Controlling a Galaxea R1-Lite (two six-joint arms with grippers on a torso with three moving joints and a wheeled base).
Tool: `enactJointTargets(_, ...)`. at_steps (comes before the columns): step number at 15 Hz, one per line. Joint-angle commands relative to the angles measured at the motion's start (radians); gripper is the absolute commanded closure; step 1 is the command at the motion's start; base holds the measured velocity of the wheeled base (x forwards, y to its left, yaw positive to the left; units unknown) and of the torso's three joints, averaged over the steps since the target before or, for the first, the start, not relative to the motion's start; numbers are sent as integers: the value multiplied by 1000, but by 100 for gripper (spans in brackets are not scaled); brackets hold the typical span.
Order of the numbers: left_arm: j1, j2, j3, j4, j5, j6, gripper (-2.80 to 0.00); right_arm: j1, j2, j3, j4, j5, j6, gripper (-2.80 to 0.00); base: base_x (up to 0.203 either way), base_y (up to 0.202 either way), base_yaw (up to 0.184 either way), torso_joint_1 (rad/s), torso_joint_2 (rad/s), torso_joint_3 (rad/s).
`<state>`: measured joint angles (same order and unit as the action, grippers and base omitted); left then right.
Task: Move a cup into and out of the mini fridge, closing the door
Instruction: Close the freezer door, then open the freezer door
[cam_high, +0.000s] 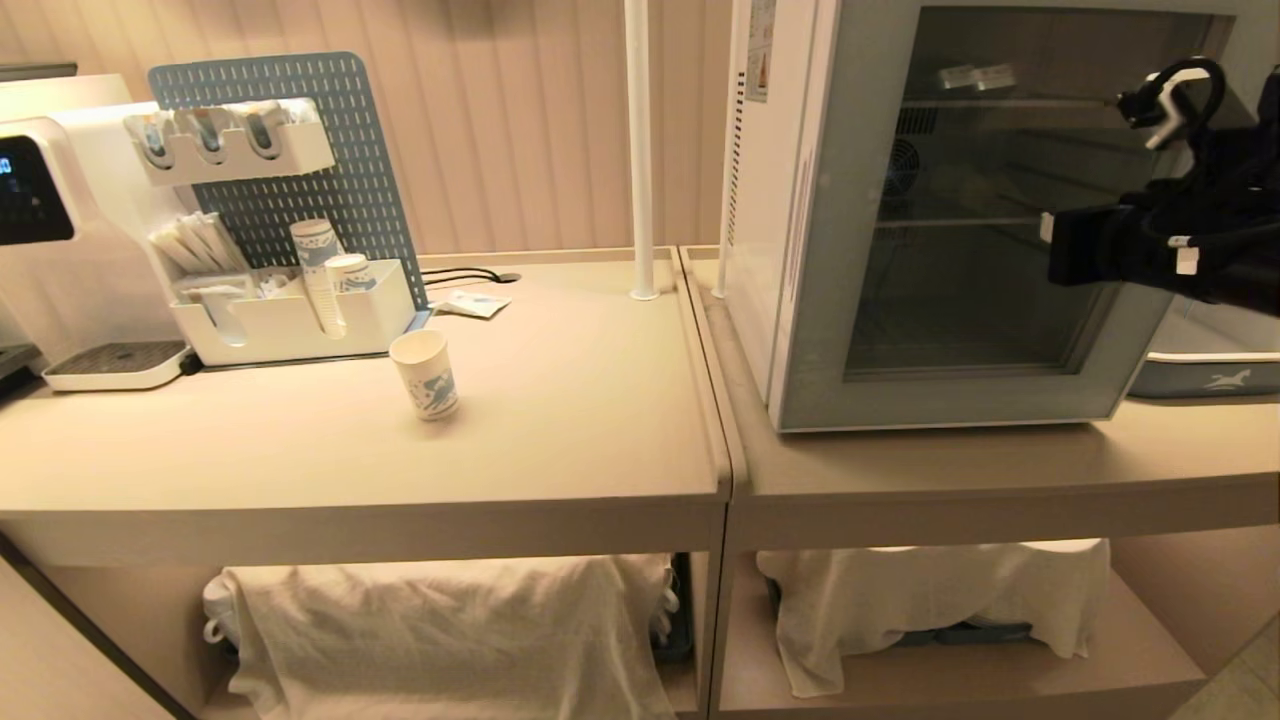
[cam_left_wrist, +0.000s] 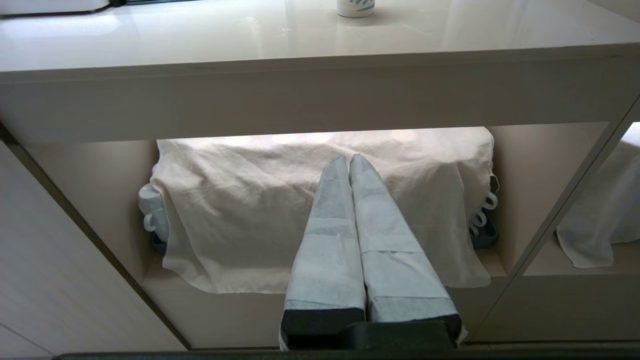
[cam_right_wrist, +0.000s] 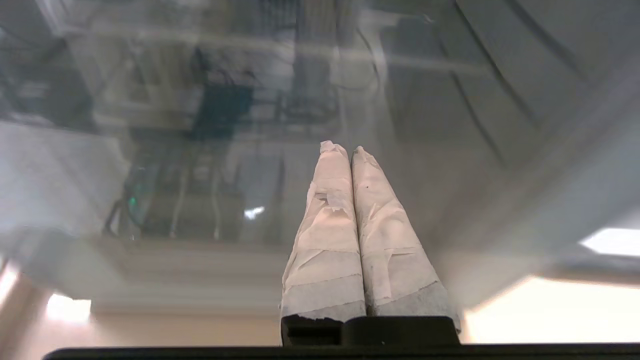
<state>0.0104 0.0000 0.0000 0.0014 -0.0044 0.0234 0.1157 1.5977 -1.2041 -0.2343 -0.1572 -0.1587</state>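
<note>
The right gripper (cam_right_wrist: 349, 150) is seen in its wrist view with both taped fingers (cam_right_wrist: 327, 235) pressed together, nothing between them, and their tips are pointed at the dark glass of the door (cam_right_wrist: 200, 125), which fills the space ahead of them; whether the tips touch the glass cannot be told. In the head view, the right arm is seen as a black mass in front of the door's (cam_high: 985, 215) right side, and the door is shown shut against the mini fridge (cam_high: 775, 180), whose wire shelves and round fan are visible through the pane. The cup (cam_high: 425, 374) is found well away from this gripper, off to the left on the neighbouring counter (cam_high: 560, 440), upright and alone, just in front of a white organiser (cam_high: 300, 325) in which stacks of similar cups are kept. A white drink machine (cam_high: 50, 200) is placed further left still. In the left wrist view, the left gripper (cam_left_wrist: 348, 159) is shown closed and empty as well, held low before the counter's open lower shelf, where a white cloth (cam_left_wrist: 250, 210) is draped over crockery directly ahead of its tips; the base of the cup (cam_left_wrist: 355, 7) is glimpsed on the counter (cam_left_wrist: 200, 30) above.
</note>
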Motion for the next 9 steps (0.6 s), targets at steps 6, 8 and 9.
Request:
enactJointTargets(6,0,0,0,0,0,1,0,-20,-472,314,241,-66,-26,0,0,0,0,0,0,0)
enactJointTargets(8,0,0,0,0,0,1,0,-22,-622,366,321,-89,-23,0,0,0,0,0,0,0)
enactJointTargets(9,0,0,0,0,0,1,0,-23,-695,397,345,-113,-21,0,0,0,0,0,0,0)
